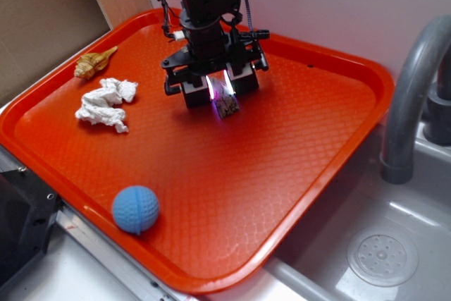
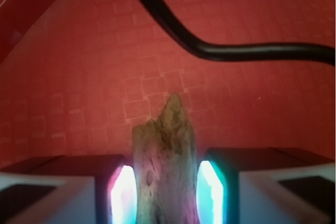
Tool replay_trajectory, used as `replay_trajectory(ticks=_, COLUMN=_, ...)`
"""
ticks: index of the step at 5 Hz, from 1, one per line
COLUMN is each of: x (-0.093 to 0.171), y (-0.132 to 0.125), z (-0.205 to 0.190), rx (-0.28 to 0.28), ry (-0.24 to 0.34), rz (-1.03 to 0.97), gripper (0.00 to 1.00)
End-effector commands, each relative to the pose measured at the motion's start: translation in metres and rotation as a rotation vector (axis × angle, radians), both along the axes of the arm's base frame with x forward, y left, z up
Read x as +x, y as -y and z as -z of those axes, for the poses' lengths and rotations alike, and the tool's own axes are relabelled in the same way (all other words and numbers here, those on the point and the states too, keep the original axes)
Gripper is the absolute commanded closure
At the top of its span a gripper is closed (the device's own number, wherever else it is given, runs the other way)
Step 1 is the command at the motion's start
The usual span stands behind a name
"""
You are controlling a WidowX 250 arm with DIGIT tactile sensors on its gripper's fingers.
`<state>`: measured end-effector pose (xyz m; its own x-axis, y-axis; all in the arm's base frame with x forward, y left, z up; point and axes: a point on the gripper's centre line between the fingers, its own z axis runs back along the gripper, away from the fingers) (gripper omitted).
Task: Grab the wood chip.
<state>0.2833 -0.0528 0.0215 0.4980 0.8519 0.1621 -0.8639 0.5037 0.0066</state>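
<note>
The wood chip (image 1: 227,106) is a grey-brown streaky splinter, held between the two lit pads of my gripper (image 1: 222,95) over the back middle of the orange tray (image 1: 70,181). In the wrist view the wood chip (image 2: 165,150) fills the gap of the gripper (image 2: 167,195), its pointed end sticking out past the fingertips. The left pad (image 2: 123,198) glows pink-white and the right pad (image 2: 211,192) glows teal, each pressed against a side of the chip. The gripper is shut on it. Whether the chip's tip touches the tray I cannot tell.
A tan spiral seashell (image 1: 95,63) and a crumpled white tissue (image 1: 106,103) lie at the tray's left. A blue dimpled ball (image 1: 135,209) sits near the front rim. A grey faucet (image 1: 409,103) and sink drain (image 1: 382,255) are right of the tray. A black cable (image 2: 210,51) crosses the wrist view.
</note>
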Motion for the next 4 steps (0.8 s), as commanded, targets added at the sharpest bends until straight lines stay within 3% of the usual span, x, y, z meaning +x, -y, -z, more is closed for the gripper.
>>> replay_trajectory(ticks=1, x=-0.005, y=-0.004, z=-0.043, rx=-0.055, ry=0.011, rz=0.236, gripper=1.00)
replay_trajectory(ticks=2, x=-0.006, y=-0.019, z=-0.093, rx=-0.111, ry=0.015, rz=0.486, gripper=1.00)
replay_trajectory(ticks=3, x=-0.013, y=-0.025, z=-0.139, rx=-0.094, ry=0.022, rz=0.730, gripper=1.00)
replay_trajectory(ticks=4, x=-0.039, y=-0.036, z=-0.181, rx=-0.088, ry=0.137, rz=0.834, gripper=1.00)
